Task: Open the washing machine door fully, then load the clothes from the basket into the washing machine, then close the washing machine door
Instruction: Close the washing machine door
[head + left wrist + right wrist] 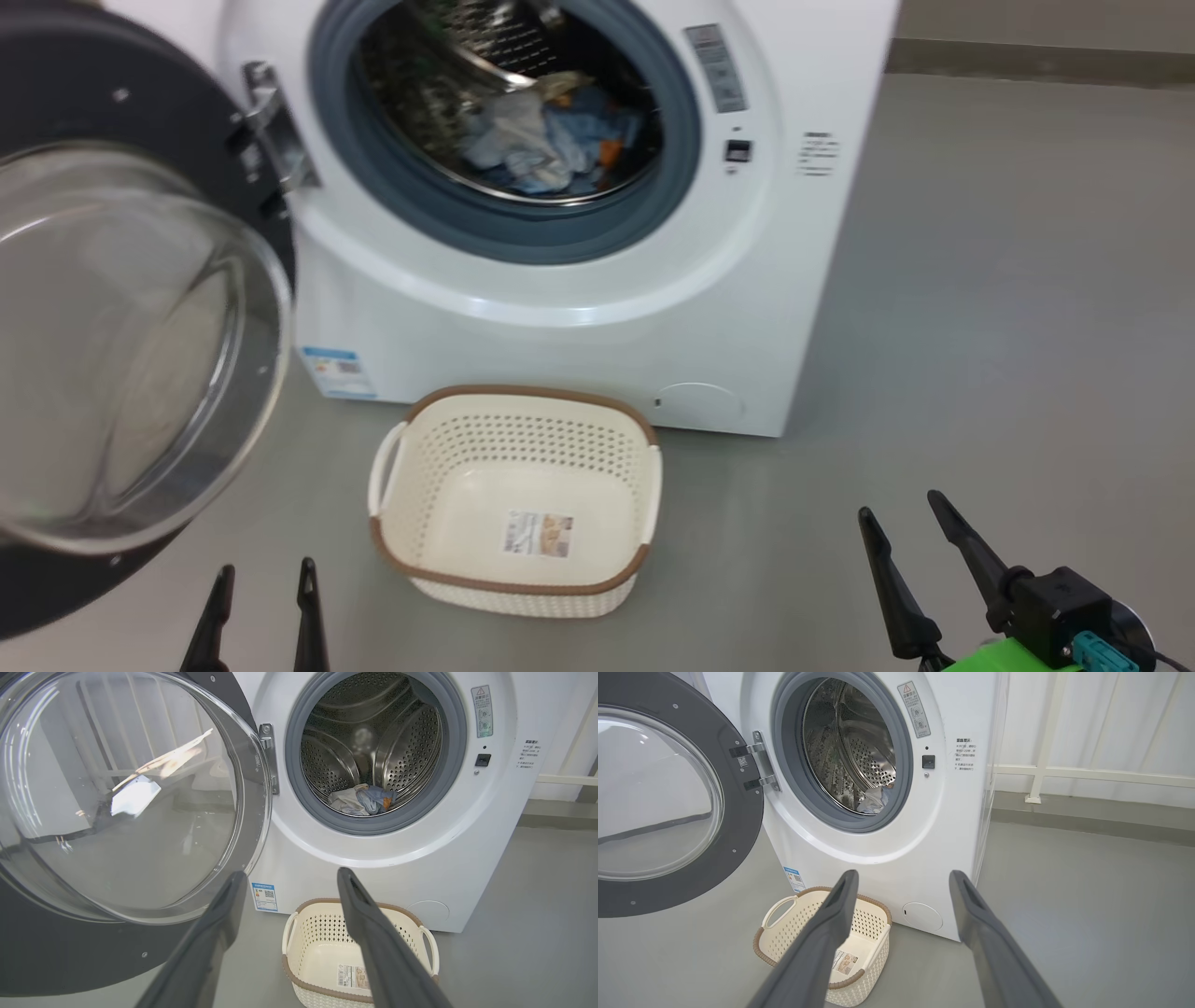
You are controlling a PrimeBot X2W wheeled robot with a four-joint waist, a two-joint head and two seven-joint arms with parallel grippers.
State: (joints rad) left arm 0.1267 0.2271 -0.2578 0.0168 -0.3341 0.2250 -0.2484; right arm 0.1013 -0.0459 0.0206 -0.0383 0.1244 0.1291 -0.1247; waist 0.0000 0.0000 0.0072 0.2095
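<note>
Loading appears done: clothes (551,140) lie in the washing machine (560,345); basket (523,394) empty before it. Left gripper (266,567) and right gripper (899,504) spread, holding nothing. Next, probably: swing the open door (121,345) shut.

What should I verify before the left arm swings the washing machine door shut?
1. The basket is empty: ok, nothing but its label on the bottom.
2. The clothes lie fully in the drum, none over the grey gasket: ok.
3. The left end effector is open and empty: ok.
4. The right end effector is open, empty and away from the opening: ok.
5. The washing machine door will clear the basket as it swings: cannot tell.
</note>
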